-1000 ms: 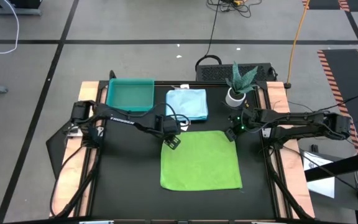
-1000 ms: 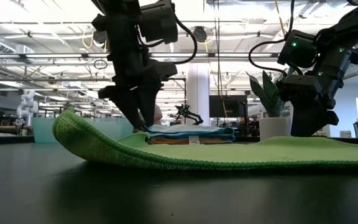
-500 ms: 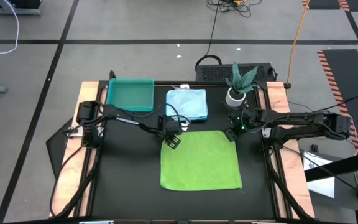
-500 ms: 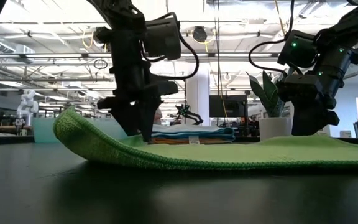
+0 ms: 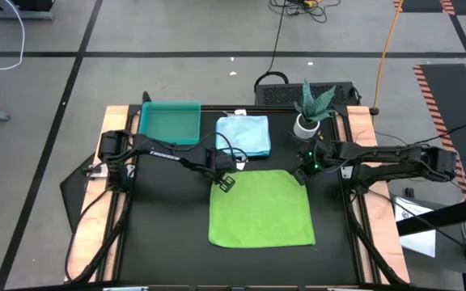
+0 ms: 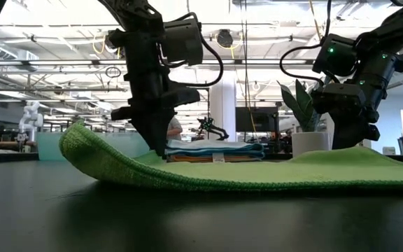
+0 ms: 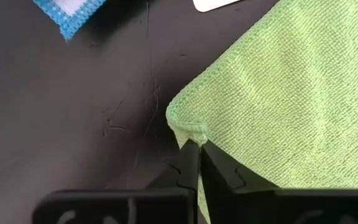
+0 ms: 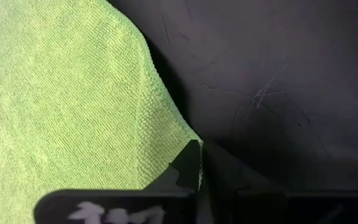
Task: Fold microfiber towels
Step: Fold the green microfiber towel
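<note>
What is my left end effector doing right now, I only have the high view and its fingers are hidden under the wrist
Observer: The left end effector is shut on a far corner of the green towel, pinching the hem.
Operator: And the right one?
Observer: The right end effector is shut on the other far corner of that towel.
Operator: Is the towel flat on the table?
Observer: Not quite. In the low view its near-left edge curls up off the table.
Operator: Is that just one pale blue towel behind it?
Observer: No, it tops a folded stack with an orange layer beneath.
</note>
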